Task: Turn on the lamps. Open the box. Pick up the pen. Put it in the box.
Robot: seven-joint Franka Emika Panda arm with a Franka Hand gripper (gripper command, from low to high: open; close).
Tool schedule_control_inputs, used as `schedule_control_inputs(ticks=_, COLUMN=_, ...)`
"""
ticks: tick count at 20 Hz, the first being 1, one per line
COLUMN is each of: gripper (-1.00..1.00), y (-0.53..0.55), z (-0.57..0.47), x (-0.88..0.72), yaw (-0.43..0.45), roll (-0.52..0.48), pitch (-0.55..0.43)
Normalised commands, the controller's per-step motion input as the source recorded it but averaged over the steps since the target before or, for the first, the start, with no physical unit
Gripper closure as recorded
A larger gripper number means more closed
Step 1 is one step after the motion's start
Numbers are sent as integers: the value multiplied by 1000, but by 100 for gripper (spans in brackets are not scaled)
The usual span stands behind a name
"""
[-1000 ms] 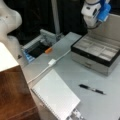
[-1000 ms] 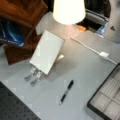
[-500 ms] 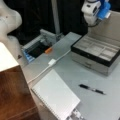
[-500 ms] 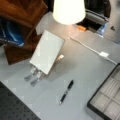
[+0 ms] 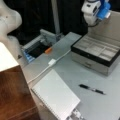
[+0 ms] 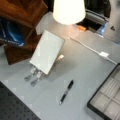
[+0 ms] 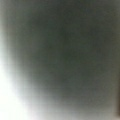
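Nearest the camera in a front view lies the white spiral notebook (image 5: 56,97), flat on the grey table (image 5: 100,105), well below and to the left of the gripper (image 5: 96,11). Just past it the pen (image 5: 91,89) lies flat on the bare tabletop, apart from both notebook and box, nearer the camera than the gripper and far down from it. In a front view the pen (image 6: 66,91) lies at a slant between the notebook (image 6: 47,51) and the box's tray corner (image 6: 106,98).

Farther back stands the box (image 5: 96,56), lid raised (beige lining showing, pale compartments bare), directly under the gripper. A white cable (image 5: 47,67) runs leftward from it.

The gripper hangs high above the box's rear edge; whether its fingers are spread or holding anything cannot be told.

The lamp (image 6: 68,10) glows bright, lit.

The wrist view shows only a grey-white blur.
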Motion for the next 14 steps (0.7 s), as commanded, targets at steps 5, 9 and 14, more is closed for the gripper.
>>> schedule_control_inputs(ticks=5, gripper=-100, y=289, z=-61, x=-21, yaw=-35, roll=-266, pitch=-57)
schedule_control_inputs(ticks=9, gripper=-100, y=296, z=-7, x=25, yaw=-15, roll=-203, pitch=-65)
schedule_control_inputs(ticks=14, gripper=-100, y=168, z=98, x=2, yaw=32, roll=-124, pitch=-42)
